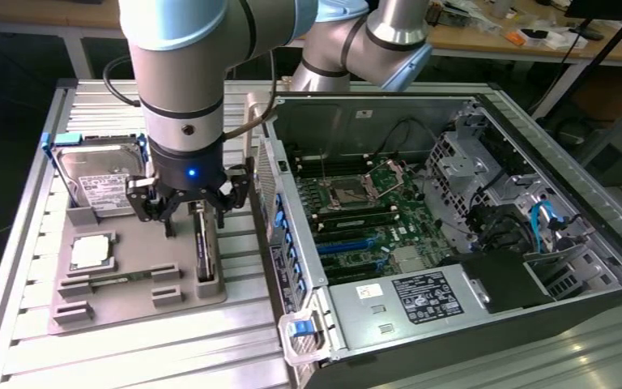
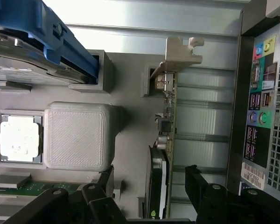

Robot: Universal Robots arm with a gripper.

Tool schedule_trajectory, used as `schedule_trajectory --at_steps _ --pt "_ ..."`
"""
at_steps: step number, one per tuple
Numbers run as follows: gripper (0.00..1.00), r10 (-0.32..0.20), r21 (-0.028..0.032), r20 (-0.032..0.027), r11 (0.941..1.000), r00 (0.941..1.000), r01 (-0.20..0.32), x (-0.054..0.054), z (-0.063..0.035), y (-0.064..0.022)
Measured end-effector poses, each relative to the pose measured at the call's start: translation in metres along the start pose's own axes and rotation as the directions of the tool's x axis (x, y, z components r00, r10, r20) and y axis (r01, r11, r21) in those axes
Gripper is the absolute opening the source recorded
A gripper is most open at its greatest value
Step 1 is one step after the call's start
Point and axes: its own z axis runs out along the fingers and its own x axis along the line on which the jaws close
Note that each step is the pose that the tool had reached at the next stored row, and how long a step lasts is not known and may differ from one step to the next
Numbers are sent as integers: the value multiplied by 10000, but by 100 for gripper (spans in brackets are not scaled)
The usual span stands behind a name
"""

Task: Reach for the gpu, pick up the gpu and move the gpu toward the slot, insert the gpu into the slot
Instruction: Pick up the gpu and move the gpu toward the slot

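The gpu (image 1: 206, 253) stands on its long edge in a grey holder tray (image 1: 127, 312), to the exterior view's left of the open computer case. In the wrist view the gpu (image 2: 166, 135) is seen edge-on, its silvery bracket at one end. My gripper (image 1: 195, 223) hangs just above the card and is open, with one finger on each side of it. The black fingers (image 2: 196, 186) straddle the gpu without touching it, and my gripper (image 2: 149, 191) holds nothing. The blue slot (image 1: 346, 243) lies on the green motherboard inside the case.
A silver hard drive (image 1: 100, 182) in a blue frame, a square silver chip (image 1: 91, 251) and a memory stick (image 1: 106, 281) share the tray. The case wall (image 1: 279, 219) rises right beside the gpu. A power supply (image 1: 419, 296) and drive cages (image 1: 473, 162) crowd the motherboard.
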Motion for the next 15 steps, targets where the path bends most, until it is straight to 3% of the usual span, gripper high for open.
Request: schedule_trajectory --at_steps 9,12,15 --pt "72 0 -1 2 10000 10000 0 0 1 0" --pt "57 0 -1 2 10000 10000 0 0 1 0" --pt "57 0 -1 1 10000 10000 0 0 1 0"
